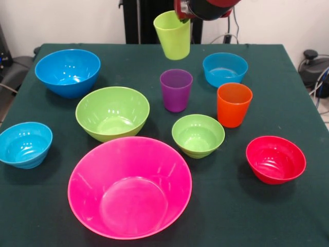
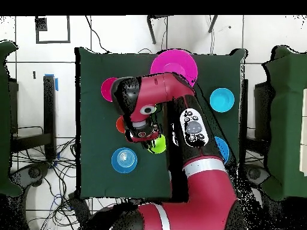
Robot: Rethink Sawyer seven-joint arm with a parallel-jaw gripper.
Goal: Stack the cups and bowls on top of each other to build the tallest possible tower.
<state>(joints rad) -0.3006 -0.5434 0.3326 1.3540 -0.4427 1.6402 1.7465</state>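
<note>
My gripper (image 1: 183,17) shows only at the top edge of the front view, shut on the rim of the lime green cup (image 1: 173,36). It holds the cup tilted in the air above the table's far middle. The cup also shows in the overhead view (image 2: 158,144). The purple cup (image 1: 176,90) and the orange cup (image 1: 234,104) stand upright below it. The bowls stand apart, none nested: huge pink (image 1: 129,188), large green (image 1: 112,112), large blue (image 1: 67,72), small green (image 1: 198,135), red (image 1: 275,159), and light-blue ones (image 1: 224,68) (image 1: 24,144).
The table (image 1: 288,216) has a dark green cloth. In the overhead view my red arm (image 2: 198,173) reaches over the table's middle and hides several bowls. Cables and dark gear lie on the floor beside the table.
</note>
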